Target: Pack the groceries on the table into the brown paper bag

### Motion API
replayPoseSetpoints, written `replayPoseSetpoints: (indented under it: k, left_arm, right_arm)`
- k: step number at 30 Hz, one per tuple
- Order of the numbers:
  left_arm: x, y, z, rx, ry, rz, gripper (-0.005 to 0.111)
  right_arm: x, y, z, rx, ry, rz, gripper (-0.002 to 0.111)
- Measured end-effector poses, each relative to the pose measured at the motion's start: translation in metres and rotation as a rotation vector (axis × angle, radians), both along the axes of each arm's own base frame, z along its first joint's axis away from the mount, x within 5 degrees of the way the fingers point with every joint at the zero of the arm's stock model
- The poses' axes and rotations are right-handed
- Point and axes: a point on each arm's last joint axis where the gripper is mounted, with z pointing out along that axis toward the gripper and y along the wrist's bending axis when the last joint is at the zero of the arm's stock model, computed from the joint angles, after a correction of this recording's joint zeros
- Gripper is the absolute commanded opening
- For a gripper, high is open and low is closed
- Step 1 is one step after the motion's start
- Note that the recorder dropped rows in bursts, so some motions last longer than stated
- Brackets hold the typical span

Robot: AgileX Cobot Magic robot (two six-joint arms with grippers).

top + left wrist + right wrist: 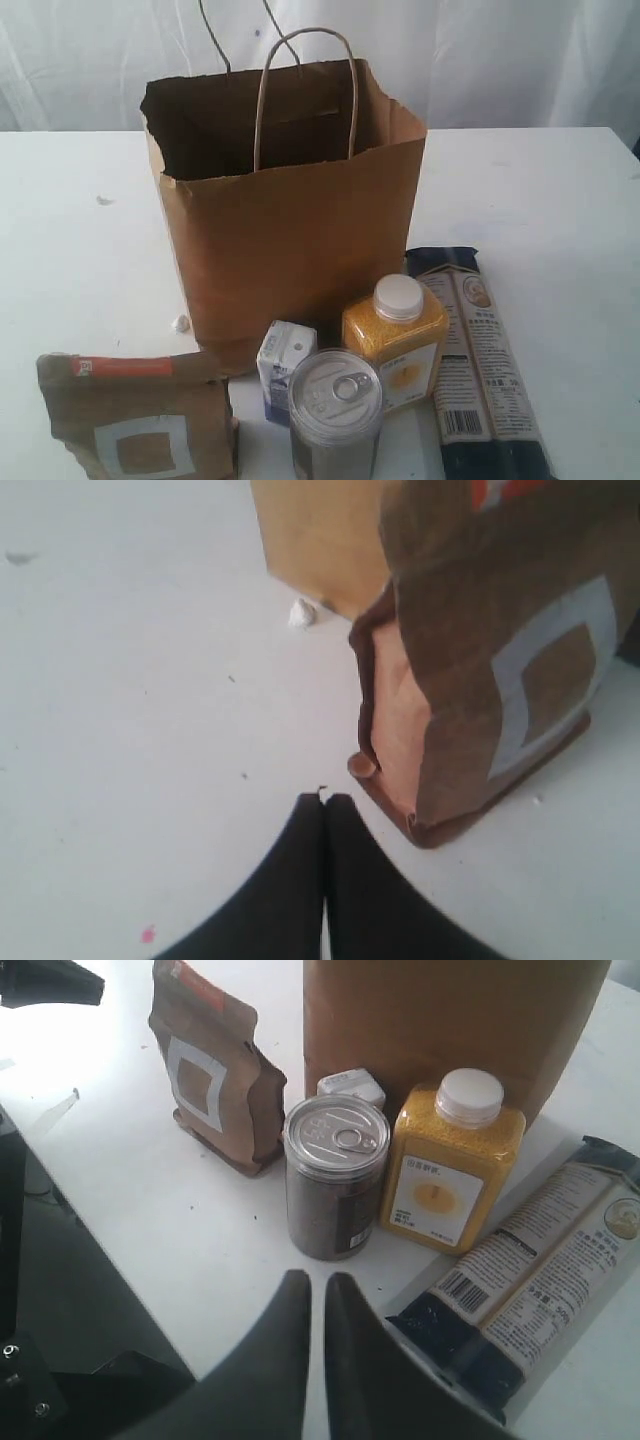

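1. The brown paper bag [300,250] stands upright on the white worktop [560,220] with its mouth open. Its inside is dark, so I cannot tell whether something is already in it. 5 groceries wait in front of it, all outside.
2. The left gripper [325,798] is well above the worktop, out to the left of the brown kraft pouch [490,660] and clear of it. Its jaws are pressed together and hold nothing. If it advances like this, I think it pushes the pouch over instead of taking it.
3. The right gripper [310,1280] has its jaws almost together, with only a thin slit and nothing between them. It is near the pull-tab can [335,1175].
4. The can, the yellow white-capped bottle [450,1160] and the small white-blue carton [285,365] stand very close together. Jaws that spread around 1 of them can easily knock a neighbour down.
5. The long dark pasta pack [480,370] lies flat beside the bottle. Pinched at 1 end, it probably droops and strikes the rim of the bag.
6. The bag is only paper, and its twisted handles arch over the mouth. An item that catches a handle or the ragged edge may tip or slide the bag.
7. The can looks smooth, so a weak pinch may slip.
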Motion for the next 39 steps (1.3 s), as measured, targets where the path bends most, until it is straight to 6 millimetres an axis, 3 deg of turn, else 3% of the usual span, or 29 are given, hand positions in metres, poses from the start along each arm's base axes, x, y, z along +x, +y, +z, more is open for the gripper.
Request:
replayPoseSetpoints:
  k: [2, 7, 19, 29, 34, 39]
  left_arm:
    - [0.001, 0.0, -0.012, 0.009, 0.017, 0.002, 0.0]
    - [0.007, -0.001, -0.001, -0.06, -0.121, 0.023, 0.0]
    - [0.007, -0.001, -0.001, -0.063, -0.127, 0.024, 0.0]
    - [0.007, -0.001, -0.001, -0.063, -0.127, 0.024, 0.0]
    - [0.007, -0.001, -0.001, -0.063, -0.127, 0.024, 0.0]
    - [0.007, -0.001, -0.001, -0.063, -0.127, 0.024, 0.0]
  right_arm:
    - [0.0, 0.0, 0.0, 0.003, 0.002, 0.0, 0.005]
    - [0.0, 0.0, 0.0, 0.014, 0.015, -0.01, 0.005]
    - [0.001, 0.002, -0.001, -0.006, 0.034, 0.027, 0.005]
    - [0.04, 0.016, -0.003, -0.082, 0.209, 0.077, 0.012]
    - [0.055, 0.021, 0.0, -0.048, 0.179, 0.072, 0.027]
    - [0.063, 0.027, 0.002, -0.022, 0.171, 0.107, 0.059]
